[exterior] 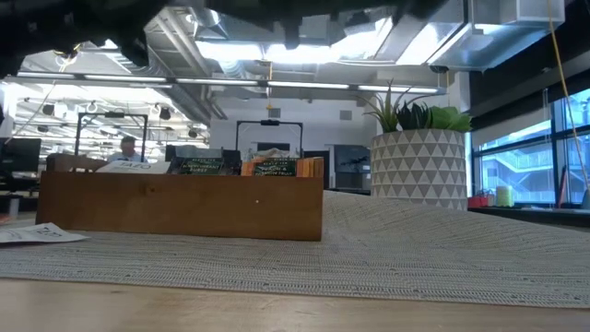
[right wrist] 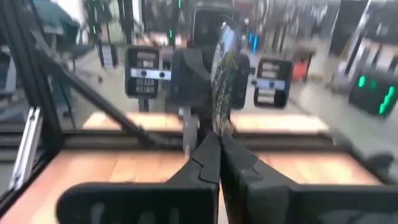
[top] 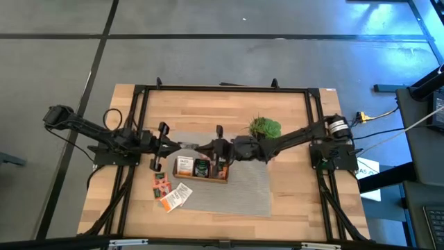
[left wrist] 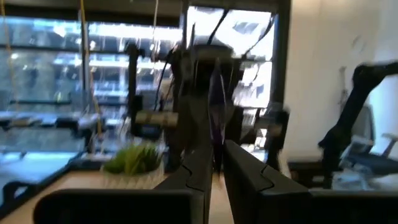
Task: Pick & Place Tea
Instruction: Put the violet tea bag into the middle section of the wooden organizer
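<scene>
Tea sachet (right wrist: 225, 68) stands edge-up, pinched in the closed right gripper (right wrist: 217, 140) above the wooden tray (top: 201, 178); left gripper (left wrist: 214, 163), barely parted, meets it mid-table.

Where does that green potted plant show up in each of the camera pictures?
High view: potted plant right of centre, behind the wooden tray.
Low view: plant at right, beyond the same tray.
Left wrist view: blurred green leaves low at left.
Right wrist view: not in it.
Shared landmark: the tray.
</scene>
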You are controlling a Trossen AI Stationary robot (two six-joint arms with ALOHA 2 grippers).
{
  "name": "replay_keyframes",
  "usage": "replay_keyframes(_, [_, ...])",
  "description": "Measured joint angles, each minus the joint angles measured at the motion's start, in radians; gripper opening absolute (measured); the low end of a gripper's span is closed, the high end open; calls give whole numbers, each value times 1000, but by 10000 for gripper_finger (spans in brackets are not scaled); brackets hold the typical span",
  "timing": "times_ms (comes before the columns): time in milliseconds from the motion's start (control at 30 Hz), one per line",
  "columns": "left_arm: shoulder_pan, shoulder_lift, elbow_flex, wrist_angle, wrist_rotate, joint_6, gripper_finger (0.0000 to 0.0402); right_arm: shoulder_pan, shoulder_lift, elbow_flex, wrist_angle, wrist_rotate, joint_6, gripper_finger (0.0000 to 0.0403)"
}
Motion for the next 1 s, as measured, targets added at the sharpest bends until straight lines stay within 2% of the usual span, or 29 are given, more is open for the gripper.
replay_keyframes(133, [0,-19,0,-83,-10,-34,39,0,-56,59,-305,1,60,3])
replay_keyframes(267, [0,-27,0,-164,15,-114,38,0,-55,226,-699,6,96,2])
replay_keyframes(367, [0,-27,0,-222,75,-149,36,0,-44,328,-873,48,107,2])
replay_keyframes(433, [0,-27,0,-249,106,-172,36,0,-40,372,-979,8,130,2])
replay_keyframes(567, [0,-33,0,-264,148,-235,40,-10,-40,418,-1085,-124,254,2])
replay_keyframes(767, [0,-33,0,-282,157,-231,37,-20,-16,418,-1105,-337,382,1])
replay_keyframes(1000, [0,-37,0,-302,145,-229,39,-27,53,419,-1134,-367,384,1])
